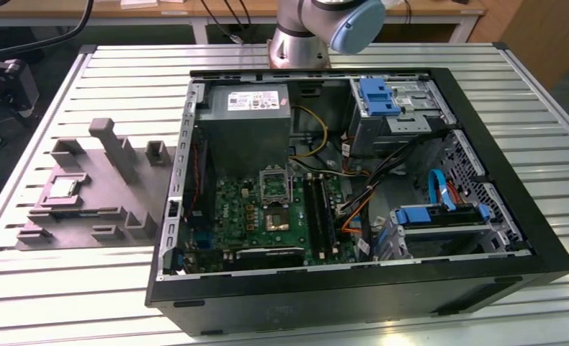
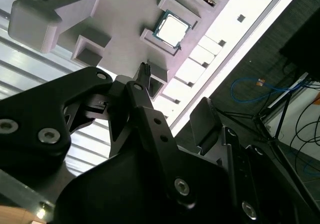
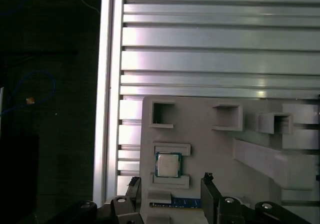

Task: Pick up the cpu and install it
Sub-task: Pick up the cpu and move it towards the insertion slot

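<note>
Fingers of the black gripper stand wide apart and hold nothing, hovering near the small silvery square cpu. The cpu lies in a pocket of the grey moulded fixture plate, beside the open black computer case.

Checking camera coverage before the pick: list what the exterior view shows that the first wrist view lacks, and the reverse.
Exterior view: the open computer case, its motherboard, the arm's base. First wrist view: the open gripper, fingertips either side of the cpu in the picture. Both: the cpu seated in the grey fixture plate on the slatted table.
</note>
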Robot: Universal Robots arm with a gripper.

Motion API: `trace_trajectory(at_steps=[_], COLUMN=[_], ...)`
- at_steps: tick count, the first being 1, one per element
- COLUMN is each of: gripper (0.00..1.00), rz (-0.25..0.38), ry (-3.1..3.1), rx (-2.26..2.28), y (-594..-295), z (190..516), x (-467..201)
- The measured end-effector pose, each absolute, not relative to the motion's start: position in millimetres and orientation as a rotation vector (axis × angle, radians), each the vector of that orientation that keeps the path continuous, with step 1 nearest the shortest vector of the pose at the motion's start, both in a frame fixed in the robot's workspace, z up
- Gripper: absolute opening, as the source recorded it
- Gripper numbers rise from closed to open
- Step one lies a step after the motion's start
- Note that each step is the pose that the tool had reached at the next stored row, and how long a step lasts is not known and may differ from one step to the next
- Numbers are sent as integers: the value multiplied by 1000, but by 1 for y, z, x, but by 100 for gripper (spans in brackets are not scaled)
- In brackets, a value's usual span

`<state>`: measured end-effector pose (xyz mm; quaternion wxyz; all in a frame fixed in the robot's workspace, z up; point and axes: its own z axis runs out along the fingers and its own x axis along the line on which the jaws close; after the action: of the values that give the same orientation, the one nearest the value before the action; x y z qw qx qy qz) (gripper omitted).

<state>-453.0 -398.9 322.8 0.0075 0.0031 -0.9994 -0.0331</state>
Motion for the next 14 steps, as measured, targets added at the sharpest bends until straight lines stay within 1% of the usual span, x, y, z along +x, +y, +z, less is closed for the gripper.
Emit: trace_trajectory(at_steps=[14], gripper=[59], rz=[-104], ry=[-3123], rx=[10], y=[-400], z=[315], x=[-453])
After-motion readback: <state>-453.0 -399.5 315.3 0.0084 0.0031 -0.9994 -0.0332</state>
